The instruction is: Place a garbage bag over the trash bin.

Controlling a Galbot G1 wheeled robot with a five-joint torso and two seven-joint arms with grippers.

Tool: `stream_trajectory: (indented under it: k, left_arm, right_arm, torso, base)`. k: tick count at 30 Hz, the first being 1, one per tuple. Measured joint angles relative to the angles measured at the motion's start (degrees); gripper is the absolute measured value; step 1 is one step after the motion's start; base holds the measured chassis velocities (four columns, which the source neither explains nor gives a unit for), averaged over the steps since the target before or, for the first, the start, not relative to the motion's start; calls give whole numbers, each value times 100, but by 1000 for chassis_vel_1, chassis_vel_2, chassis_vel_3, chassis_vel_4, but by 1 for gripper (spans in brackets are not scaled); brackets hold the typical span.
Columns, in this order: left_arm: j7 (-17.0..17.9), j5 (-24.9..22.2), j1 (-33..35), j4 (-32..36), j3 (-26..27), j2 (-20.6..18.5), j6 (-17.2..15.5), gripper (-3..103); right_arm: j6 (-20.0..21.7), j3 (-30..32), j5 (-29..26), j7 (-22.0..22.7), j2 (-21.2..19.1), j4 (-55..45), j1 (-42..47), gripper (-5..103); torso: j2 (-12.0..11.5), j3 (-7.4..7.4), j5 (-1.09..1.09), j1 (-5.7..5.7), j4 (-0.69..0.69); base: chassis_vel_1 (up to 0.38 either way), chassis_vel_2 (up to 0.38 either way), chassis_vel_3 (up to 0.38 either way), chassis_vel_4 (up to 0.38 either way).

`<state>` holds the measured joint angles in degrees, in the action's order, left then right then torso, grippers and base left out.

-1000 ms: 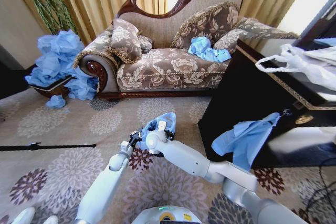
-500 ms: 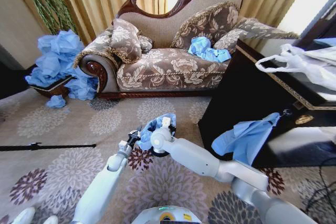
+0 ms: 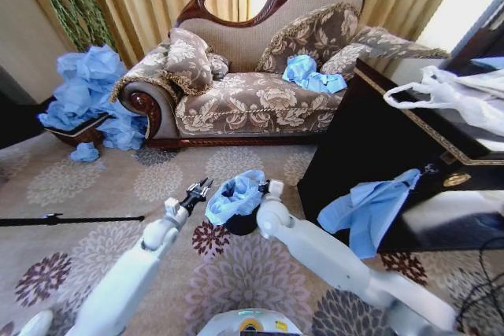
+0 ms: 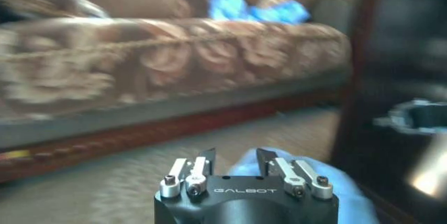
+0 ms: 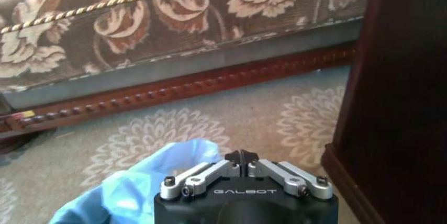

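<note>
- The left gripper [image 3: 197, 191] is hovering just beside the bag [image 3: 235, 193], with its jaws spread and nothing between them; in the left wrist view the left gripper [image 4: 235, 159] is showing an open gap with blue plastic just beyond the tips.
- The right gripper [image 5: 241, 157] is sitting on the bag's other side with its jaws pressed together; no plastic is showing between the tips, so it is not looking like a pinch.
- The bag [image 5: 133, 187] is lying bunched over the top of the bin [image 3: 241, 221], between the two grippers, on the carpet [image 3: 110, 202] before the sofa [image 3: 252, 100].
- Judging by this, the draping step is under way; the next move is calling for the bag's mouth to be pulled down around the rim.
- The rim is staying hidden under plastic, so how far the bag is seated is hard to tell; the right fingertips are showing at the bag's edge in the head view.
</note>
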<state>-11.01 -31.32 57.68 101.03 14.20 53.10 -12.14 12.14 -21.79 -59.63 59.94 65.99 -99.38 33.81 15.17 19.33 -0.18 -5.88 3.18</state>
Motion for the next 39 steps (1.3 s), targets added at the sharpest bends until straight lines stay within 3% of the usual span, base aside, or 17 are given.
stream_trajectory:
  k: [1, 2, 3, 4, 5, 8, 10, 12, 14, 17, 20, 24, 27, 29, 30, 36, 39]
  left_arm:
    - [-93, -85, -122, 57, -168, -59, -203, 43]
    - [-93, -85, -122, 57, -168, -59, -203, 43]
    - [-248, -331, -362, 118, -530, -119, -645, 53]
    - [-310, -548, -527, 131, -772, -131, -940, 53]
    - [-310, -548, -527, 131, -772, -131, -940, 53]
    - [-239, -1048, -1026, -81, -1443, -19, -1527, 70]
    - [-204, -1087, -1146, -201, -1581, 44, -1592, 75]
    - [77, -1116, -1500, -610, -1978, 327, -1671, 86]
    - [189, -1117, -1568, -693, -2060, 413, -1689, 86]
    - [552, -1150, -1749, -862, -2234, 690, -1757, 99]
    - [629, -1160, -1797, -924, -2283, 756, -1783, 100]
    - [718, -1154, -1839, -977, -2345, 814, -1783, 93]
    - [767, -1175, -1824, -987, -2348, 851, -1794, 77]
    - [767, -1182, -1807, -994, -2344, 863, -1805, 77]
    - [770, -1187, -1775, -1007, -2333, 897, -1821, 66]
    - [850, -1233, -1686, -1015, -2281, 981, -1859, 50]
    - [868, -1234, -1636, -1020, -2260, 1030, -1849, 33]
  right_arm:
    - [1, 77, 59, -74, -23, -1, 63, 0]
    - [1, 77, 59, -74, -23, -1, 63, 0]
    - [2, 231, 168, -199, -60, -1, 176, 0]
    - [2, 320, 228, -269, -86, 5, 229, 0]
    - [2, 320, 228, -269, -86, 5, 229, 0]
    - [1, 557, 349, -421, -181, 14, 369, 0]
    - [0, 612, 368, -451, -209, 9, 406, 0]
    - [-3, 801, 401, -540, -314, -37, 562, 0]
    - [-3, 848, 401, -561, -346, -52, 604, 0]
    - [2, 1044, 411, -656, -482, -92, 797, 0]
    - [3, 1120, 413, -669, -532, -108, 874, 0]
    - [9, 1166, 401, -672, -587, -139, 921, 0]
    - [10, 1162, 383, -665, -599, -141, 902, 0]
    - [13, 1151, 375, -662, -605, -146, 894, 0]
    - [15, 1130, 369, -661, -611, -150, 884, 0]
    - [16, 1108, 366, -656, -618, -142, 862, 0]
    - [15, 1110, 367, -655, -627, -112, 856, 0]
  torso:
    - [0, 0, -1, 0, 0]
    - [0, 0, -1, 0, 0]
    - [0, 0, -1, 0, -2]
    - [0, 0, -2, 0, -1]
    - [0, 0, -2, 0, -1]
    - [0, 0, 0, 0, 0]
    - [0, 1, -3, 0, 1]
    - [0, 1, -1, 0, -2]
    - [0, 1, -2, 0, -2]
    - [0, 1, 0, 0, 0]
    - [0, 1, -2, 0, 0]
    - [0, 0, -2, 0, -2]
    - [0, 0, -2, 0, -2]
    - [0, 1, -2, 0, -2]
    - [0, 1, -2, 0, -2]
    - [0, 1, -3, 0, -1]
    - [0, 0, -2, 0, -1]
  base:
    - [0, 0, 0, 0]
    - [0, 0, 0, 0]
    - [0, 0, 0, 0]
    - [0, 0, 0, 0]
    - [0, 0, 0, 0]
    - [0, 0, 0, 0]
    - [0, 0, 0, 0]
    - [0, 0, 0, 0]
    - [0, 0, 0, 0]
    - [0, 0, 0, 0]
    - [0, 0, 0, 0]
    - [0, 0, 0, 0]
    - [0, 0, 0, 0]
    - [0, 0, 0, 0]
    - [0, 0, 0, 0]
    - [0, 0, 0, 0]
    - [0, 0, 0, 0]
